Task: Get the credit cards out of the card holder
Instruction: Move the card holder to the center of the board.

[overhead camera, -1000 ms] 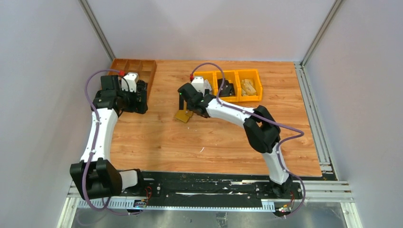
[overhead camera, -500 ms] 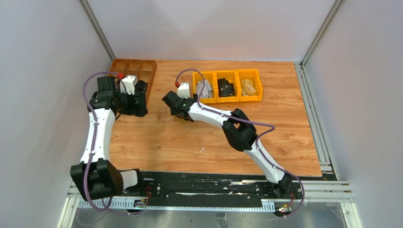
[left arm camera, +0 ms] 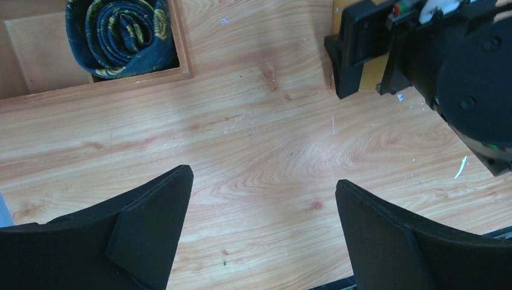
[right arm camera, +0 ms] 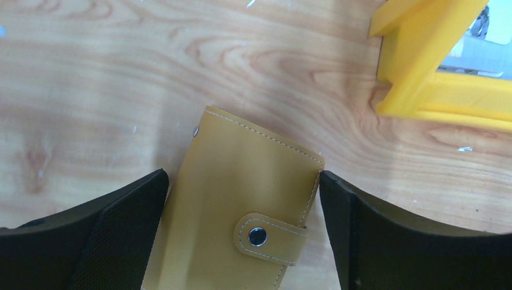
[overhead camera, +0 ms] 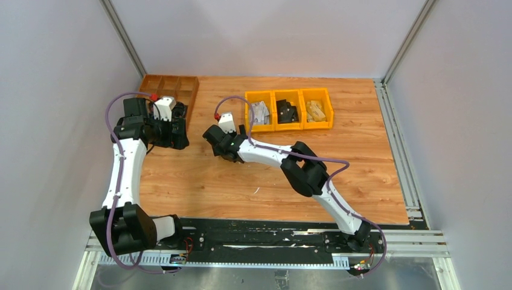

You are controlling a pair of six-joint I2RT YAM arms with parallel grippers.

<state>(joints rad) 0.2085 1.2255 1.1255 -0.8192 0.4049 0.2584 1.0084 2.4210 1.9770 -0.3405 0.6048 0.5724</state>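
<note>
Right gripper straddles the closed card holder.
Holder lies flat on the table, snap tab fastened, between wide-apart jaws; left gripper, jaws likewise apart, hovers over the wood.

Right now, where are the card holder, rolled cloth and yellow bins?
card holder (right arm camera: 232, 193): right wrist view, its front face
rolled cloth (left arm camera: 121, 30): left wrist view, middle of roll
yellow bins (overhead camera: 290, 128): top view, near rim
</note>
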